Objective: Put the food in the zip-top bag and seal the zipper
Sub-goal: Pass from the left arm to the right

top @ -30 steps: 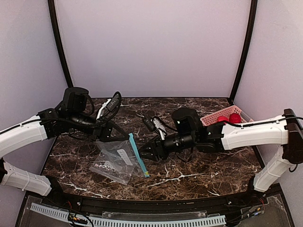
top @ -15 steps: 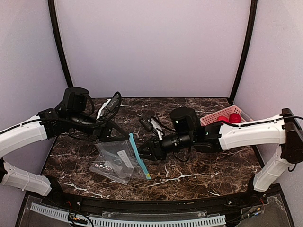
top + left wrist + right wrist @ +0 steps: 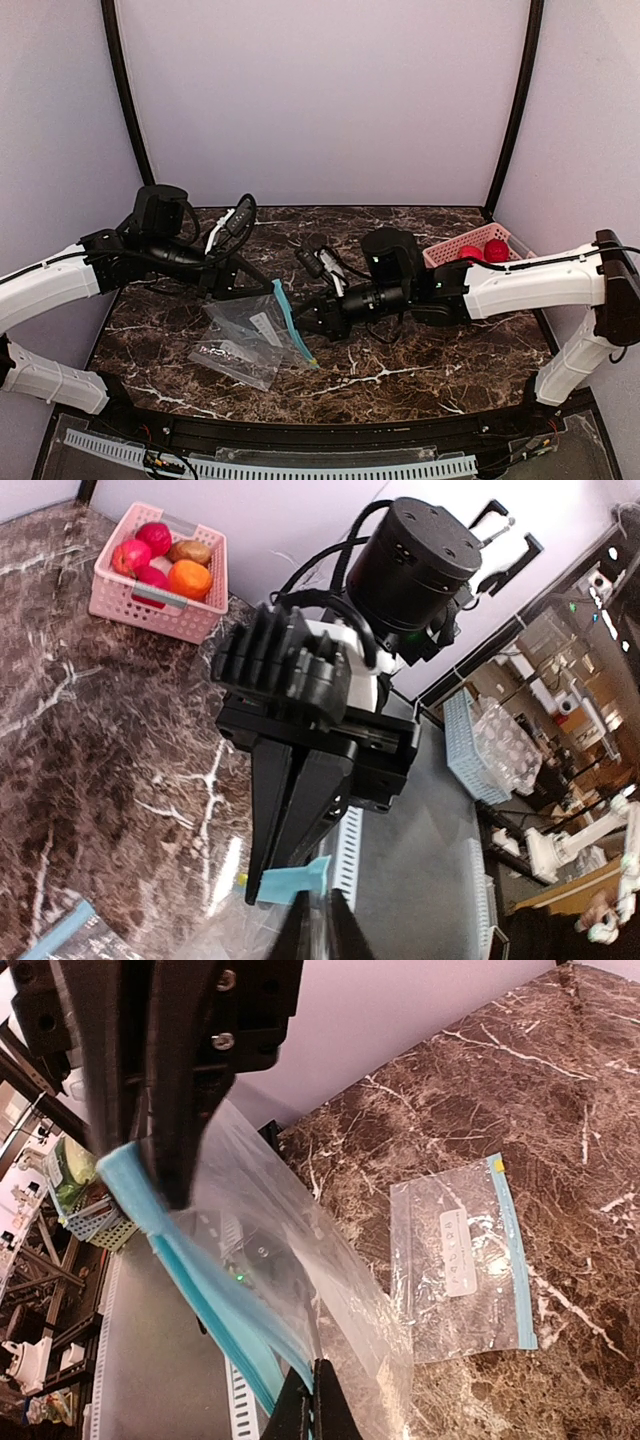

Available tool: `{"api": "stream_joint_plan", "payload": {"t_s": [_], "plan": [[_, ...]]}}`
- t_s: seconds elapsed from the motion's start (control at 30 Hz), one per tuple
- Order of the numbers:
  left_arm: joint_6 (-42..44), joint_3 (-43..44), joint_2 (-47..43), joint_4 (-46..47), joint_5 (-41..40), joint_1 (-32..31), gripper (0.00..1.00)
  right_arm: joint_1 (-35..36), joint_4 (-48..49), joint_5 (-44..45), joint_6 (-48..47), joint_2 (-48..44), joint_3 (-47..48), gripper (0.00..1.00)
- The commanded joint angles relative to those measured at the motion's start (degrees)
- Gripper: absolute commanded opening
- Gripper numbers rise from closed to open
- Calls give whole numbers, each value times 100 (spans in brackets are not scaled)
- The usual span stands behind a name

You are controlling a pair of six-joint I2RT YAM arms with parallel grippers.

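Pink slatted basket (image 3: 150, 608) at far right of dark marble table (image 3: 420, 370)

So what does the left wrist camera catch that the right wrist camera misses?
Only the left wrist view shows the pink basket holding the food. Only the right wrist view clearly shows a second bag lying flat on the table. Both show the teal zipper of the lifted bag, pinched by the left gripper and the right gripper.

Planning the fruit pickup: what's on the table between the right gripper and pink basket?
Nothing: bare marble table from right gripper to pink basket, shown in the left wrist view.
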Motion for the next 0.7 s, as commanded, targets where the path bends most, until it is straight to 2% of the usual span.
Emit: {"api": "stream_joint_plan", "payload": {"t_s": [0.0,0.03,0.1,0.17,0.33,0.47,0.57,0.67], "plan": [[174,110,-8,-267,-314,-27,23,42,30,539,95,-254,-119,0],[246,180,-19,-386,-582,-26,40,40,-84,671,120,-302,-126,0],[368,290,-90,-653,-1241,-33,58,33,-307,993,166,-391,-177,0],[477,358,-219,-836,-1923,-33,68,30,-499,1300,235,-513,-265,0],[373,408,-523,-1091,-3440,-29,78,0,-994,2199,539,-917,-513,0],[-151,388,-502,-1310,-4183,-34,79,-23,-2184,3243,1009,-1082,-273,0],[-427,276,-419,-1113,-3968,-55,79,-23,-2811,3768,1259,-1089,-59,0],[-709,137,-311,-638,-3735,-214,79,-23,-3013,3897,1380,-1008,103,0]]}}
